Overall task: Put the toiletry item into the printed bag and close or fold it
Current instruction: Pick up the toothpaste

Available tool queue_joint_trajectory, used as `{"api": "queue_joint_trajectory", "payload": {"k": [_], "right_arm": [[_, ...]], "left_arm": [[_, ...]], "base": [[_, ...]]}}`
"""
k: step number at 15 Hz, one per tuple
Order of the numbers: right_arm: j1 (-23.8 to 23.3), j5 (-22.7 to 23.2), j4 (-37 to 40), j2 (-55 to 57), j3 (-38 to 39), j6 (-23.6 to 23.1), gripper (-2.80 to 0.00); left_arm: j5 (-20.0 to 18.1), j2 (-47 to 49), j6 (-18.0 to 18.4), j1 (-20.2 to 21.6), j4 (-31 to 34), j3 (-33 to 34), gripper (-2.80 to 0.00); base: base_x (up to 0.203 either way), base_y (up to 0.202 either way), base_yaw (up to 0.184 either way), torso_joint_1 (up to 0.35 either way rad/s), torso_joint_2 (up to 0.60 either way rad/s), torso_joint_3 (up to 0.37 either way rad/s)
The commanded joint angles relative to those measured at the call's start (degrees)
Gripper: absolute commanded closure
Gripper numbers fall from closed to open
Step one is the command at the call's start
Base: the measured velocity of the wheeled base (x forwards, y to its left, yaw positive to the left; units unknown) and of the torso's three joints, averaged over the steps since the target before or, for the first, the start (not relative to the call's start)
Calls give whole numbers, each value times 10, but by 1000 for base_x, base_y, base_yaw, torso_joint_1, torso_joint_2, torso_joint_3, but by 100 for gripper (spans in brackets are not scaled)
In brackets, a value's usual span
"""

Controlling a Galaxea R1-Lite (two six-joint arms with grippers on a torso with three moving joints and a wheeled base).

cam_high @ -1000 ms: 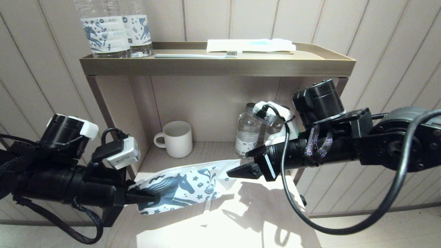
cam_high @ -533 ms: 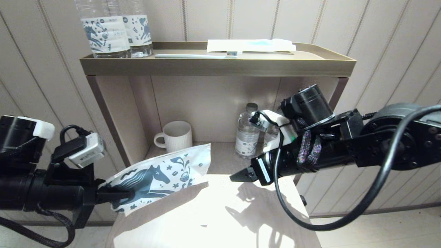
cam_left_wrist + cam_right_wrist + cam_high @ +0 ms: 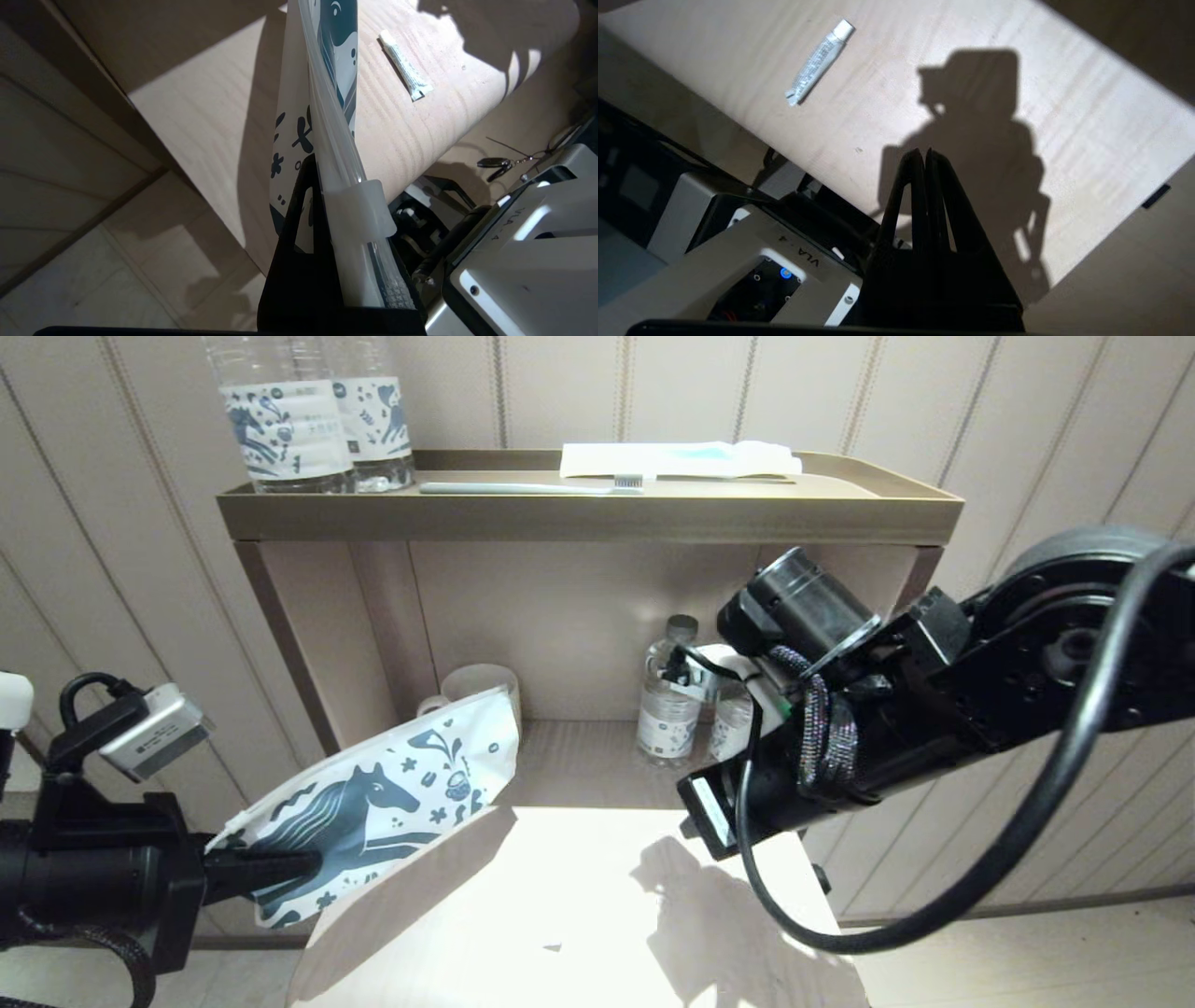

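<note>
left gripper (image 3: 271, 868) clamped on the printed bag (image 3: 373, 803), now swung up off the table (image 3: 560, 915); small tube (image 3: 817, 63) left lying there; right gripper (image 3: 923, 158) just snapped shut empty, so nothing loaded yet.

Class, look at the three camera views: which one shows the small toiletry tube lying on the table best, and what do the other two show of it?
The right wrist view: the toiletry tube lies whole and unobstructed on the table, cap and crimped end both visible. The left wrist view also shows it, beside the printed bag. In the head view glare hides it.
</note>
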Motion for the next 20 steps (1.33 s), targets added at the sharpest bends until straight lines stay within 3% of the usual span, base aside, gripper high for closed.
{"api": "queue_joint_trajectory", "payload": {"k": [1, 4, 5, 6, 13, 20], "right_arm": [[16, -18, 40, 38, -39, 7, 0], [45, -35, 76, 85, -96, 28, 0], [60, -41, 78, 96, -111, 32, -199], [71, -51, 78, 107, -129, 39, -280], [111, -65, 125, 210, -226, 87, -280], [110, -64, 137, 223, -228, 105, -280]], "left_arm": [[6, -20, -15, 0, 0, 4, 0], [23, -23, -39, 0, 1, 0, 0], [23, -29, -49, 0, 1, 0, 0], [23, -31, -51, 0, 1, 1, 0], [24, -35, -49, 0, 2, 8, 0], [24, -31, -46, -1, 1, 13, 0]], "base": [[0, 0, 0, 0, 0, 0], [0, 0, 0, 0, 0, 0], [0, 0, 0, 0, 0, 0], [0, 0, 0, 0, 0, 0], [0, 0, 0, 0, 0, 0], [0, 0, 0, 0, 0, 0]]}}
